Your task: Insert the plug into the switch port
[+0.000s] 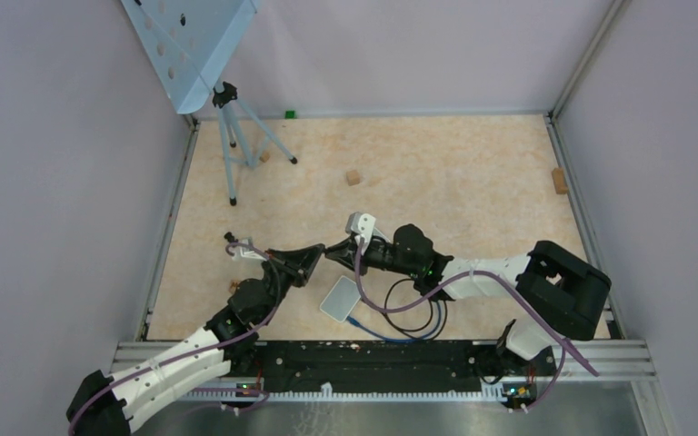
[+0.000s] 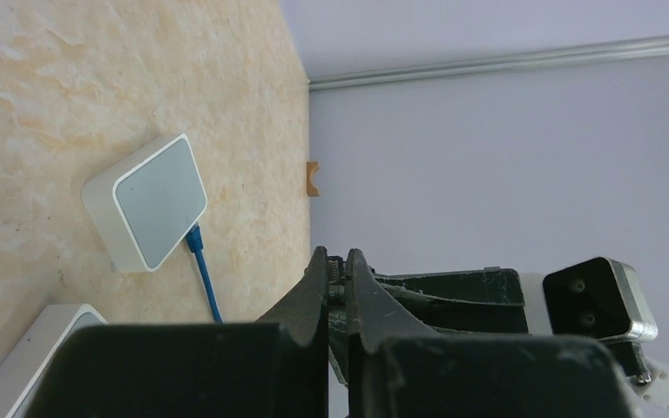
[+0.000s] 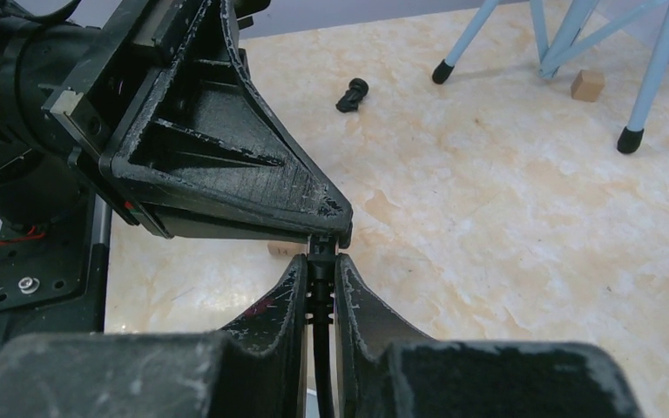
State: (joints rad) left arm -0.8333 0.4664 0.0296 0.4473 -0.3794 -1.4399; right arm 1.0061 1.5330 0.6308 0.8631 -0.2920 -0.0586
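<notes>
The white switch (image 1: 340, 298) lies flat on the table near the front, with a blue cable (image 1: 370, 329) plugged into its near side; it also shows in the left wrist view (image 2: 152, 202). The black plug (image 3: 320, 254) on its black cable (image 1: 416, 307) is held above the table, left of and above the switch. My right gripper (image 3: 320, 261) is shut on the plug's ribbed boot. My left gripper (image 2: 338, 261) meets it tip to tip and is shut on the plug's front end (image 2: 338, 272). The two grippers touch in the top view (image 1: 320, 254).
A blue tripod (image 1: 236, 136) stands at the back left. Small wooden blocks (image 1: 353, 177) lie mid-table and by the right wall (image 1: 559, 180). A small black part (image 3: 353, 94) lies on the table. A second white box edge (image 2: 43, 348) shows at the left wrist view's bottom.
</notes>
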